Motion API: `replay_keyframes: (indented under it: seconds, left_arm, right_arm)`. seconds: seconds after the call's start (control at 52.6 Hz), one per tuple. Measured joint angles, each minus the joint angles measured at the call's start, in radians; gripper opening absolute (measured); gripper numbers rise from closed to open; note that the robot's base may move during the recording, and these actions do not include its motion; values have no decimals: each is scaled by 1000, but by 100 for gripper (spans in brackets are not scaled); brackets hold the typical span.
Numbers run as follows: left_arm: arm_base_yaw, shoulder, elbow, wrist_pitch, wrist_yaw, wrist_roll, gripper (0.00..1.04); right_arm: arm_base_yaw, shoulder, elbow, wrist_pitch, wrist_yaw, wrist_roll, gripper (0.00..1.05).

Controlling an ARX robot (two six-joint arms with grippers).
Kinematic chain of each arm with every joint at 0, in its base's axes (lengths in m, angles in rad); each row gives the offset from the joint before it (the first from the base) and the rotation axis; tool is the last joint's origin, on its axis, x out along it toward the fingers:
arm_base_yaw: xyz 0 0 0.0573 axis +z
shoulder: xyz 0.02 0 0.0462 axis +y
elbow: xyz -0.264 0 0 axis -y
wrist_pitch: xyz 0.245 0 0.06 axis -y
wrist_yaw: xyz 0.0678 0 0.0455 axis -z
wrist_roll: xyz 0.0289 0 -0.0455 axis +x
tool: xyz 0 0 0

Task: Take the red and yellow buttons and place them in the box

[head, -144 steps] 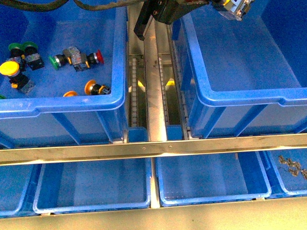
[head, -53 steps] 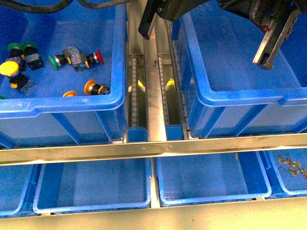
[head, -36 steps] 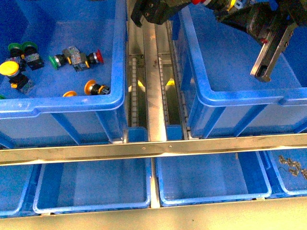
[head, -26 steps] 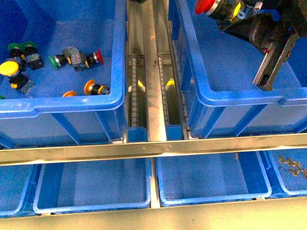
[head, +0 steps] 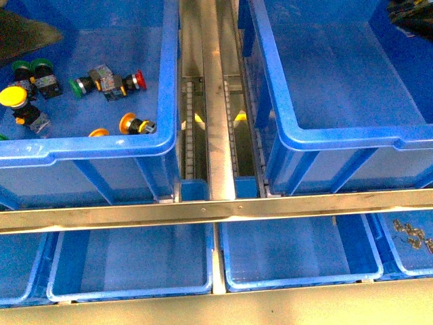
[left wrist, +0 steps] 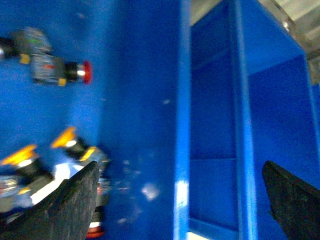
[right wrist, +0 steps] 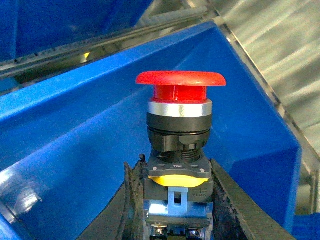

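1. The red button [right wrist: 180, 78], a mushroom-capped switch with a black collar and a yellow-and-grey block, stands upright. The right gripper [right wrist: 177, 180] clamps it by the block, fingers closed on either side. It hangs in the air in front of a blue inner wall, which I judge to be the box's.
2. In the front view the box [head: 338, 139] fills the upper right of the frame. The part of its floor that shows is bare, so nothing appears delivered yet. This red button looks like the first, and it is not yet released.
3. Still to fetch, in the left crate [head: 88, 145]: a yellow button [head: 12, 97] at the left edge, a small red button [head: 139, 80], an orange-capped button [head: 128, 123] and a second orange cap [head: 99, 133] by the near rim. The green-capped switches [head: 27, 68] should stay.
4. The left gripper [left wrist: 180, 167] is spread wide with nothing between its fingers. It hangs above the left crate's wall, near the orange caps.
5. Half a second ago the held red button showed at the top of the front view over the box. Now only a dark sliver of the right arm [head: 411, 9] remains in the upper right corner, and the left arm [head: 20, 34] has come in at the upper left. The buttons in the left crate lie unchanged.
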Motion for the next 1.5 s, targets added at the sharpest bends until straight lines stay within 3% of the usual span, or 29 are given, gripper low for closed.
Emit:
replay_keyframes:
  seconds: [0.171,0.361,0.38,0.437,0.494,0.57,0.874,1.501]
  left_arm:
    - [153,-296,-272,-45,-81,163,97]
    - [273,-595,-474,-220,-63,184,97]
    - [273,-599,-493,-193,-76,211,95]
    - [270,-616,-634,145,-125,346,82]
    - [223,-697,-739,319,-205,476,68]
    - [174,-850,-752,257,-222,547,52]
    - [167,-1056,-752,89,-233,593,2]
    - [167,-1318,-752,-163,-233,597,3]
  right_arm:
    - [2,-205,-83,-74,28,110,26]
    - [66,-405,-124,-139,114,248,26]
    - [73,-417,-126,-144,120,253,26]
    - [101,-459,-140,-172,156,308,26]
    - [137,-507,-164,-196,189,356,26]
    - [172,-546,-194,-214,210,419,26]
    - [220,-592,-215,-272,223,480,26]
    - [359,-702,-291,-348,327,544,26]
